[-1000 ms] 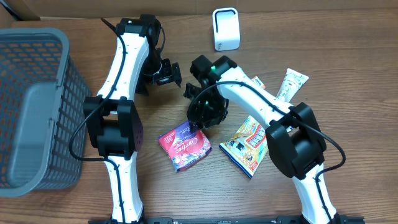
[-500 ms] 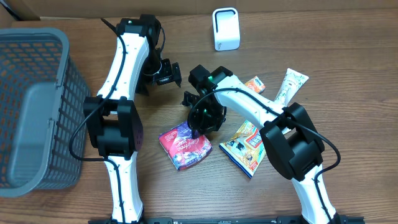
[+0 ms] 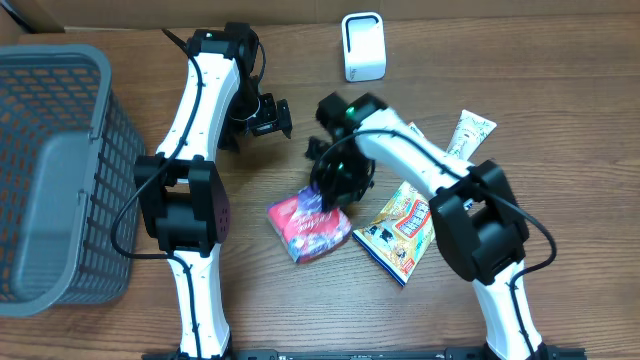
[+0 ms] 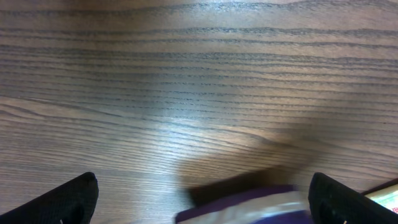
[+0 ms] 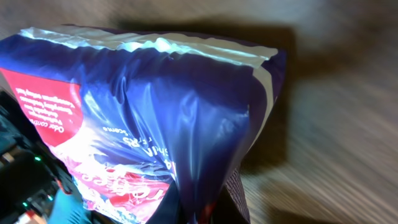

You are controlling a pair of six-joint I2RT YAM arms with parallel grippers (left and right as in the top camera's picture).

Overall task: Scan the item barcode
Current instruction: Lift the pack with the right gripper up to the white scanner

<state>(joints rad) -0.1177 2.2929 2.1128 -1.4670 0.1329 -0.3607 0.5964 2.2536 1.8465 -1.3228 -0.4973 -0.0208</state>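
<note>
A purple and red pouch (image 3: 305,226) lies at the table's middle, with one edge raised. My right gripper (image 3: 332,196) is shut on that upper right edge. In the right wrist view the pouch (image 5: 155,106) fills the left and middle of the frame, and its folded edge runs down between the fingers of my right gripper (image 5: 214,211). A white barcode scanner (image 3: 362,46) stands at the back of the table. My left gripper (image 3: 268,118) hovers open to the scanner's front left, holding nothing. In the left wrist view its dark fingertips (image 4: 68,199) stand wide apart and the pouch's edge (image 4: 249,210) shows below.
A grey mesh basket (image 3: 60,170) takes up the left side. A yellow snack packet (image 3: 397,232) lies right of the pouch. A white tube (image 3: 468,135) lies at the right, behind the right arm.
My right gripper has closed on the pouch's edge. The pouch has shifted a little to the right and tilted up. The left arm has not moved.
</note>
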